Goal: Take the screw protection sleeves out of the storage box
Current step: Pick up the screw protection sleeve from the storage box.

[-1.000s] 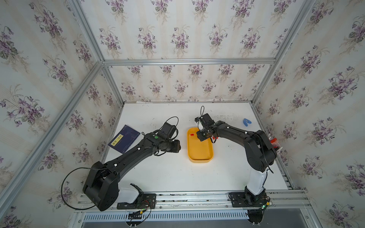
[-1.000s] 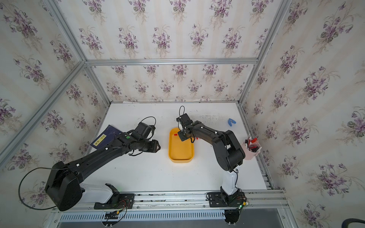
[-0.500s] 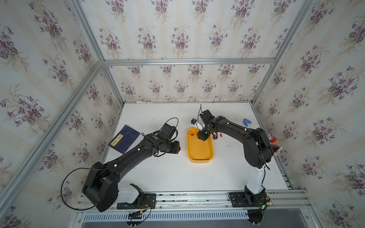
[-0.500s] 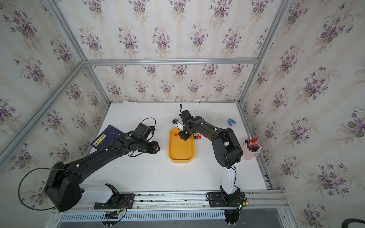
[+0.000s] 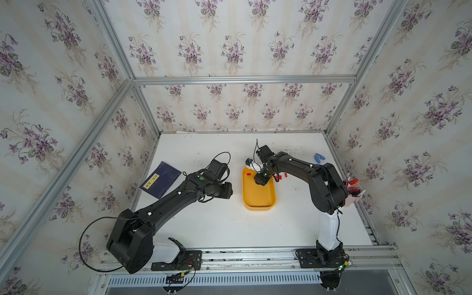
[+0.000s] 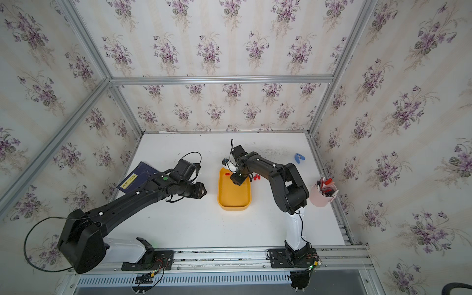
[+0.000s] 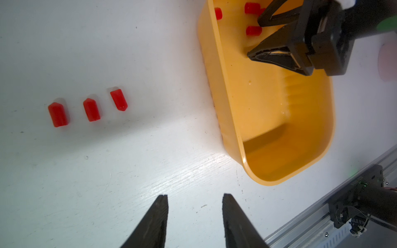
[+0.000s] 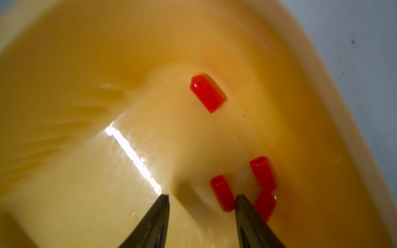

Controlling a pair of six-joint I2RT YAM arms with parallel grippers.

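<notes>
The yellow storage box (image 5: 258, 198) (image 6: 233, 198) sits mid-table. My right gripper (image 5: 260, 180) (image 6: 236, 181) is lowered into its far end and stands open (image 8: 200, 196). Several red screw protection sleeves lie on the box floor. One sleeve (image 8: 222, 192) lies loose between the fingertips, close to one finger. Another (image 8: 208, 93) lies farther off. Three sleeves (image 7: 92, 110) lie in a row on the table beside the box (image 5: 281, 176) (image 6: 255, 176). My left gripper (image 5: 227, 191) (image 6: 201, 191) is open over bare table left of the box (image 7: 195, 195).
A navy booklet (image 5: 160, 179) (image 6: 132, 178) lies at the left. At the far right of the table lies a blue clip (image 5: 318, 158) (image 6: 299, 157). A pink cup (image 5: 353, 196) (image 6: 321, 198) with red-capped items stands by the right wall.
My right wrist has turned and the gripper has sunk a little deeper into the box, with its jaws slightly wider. The sleeves on the table now show. The left arm is still.
</notes>
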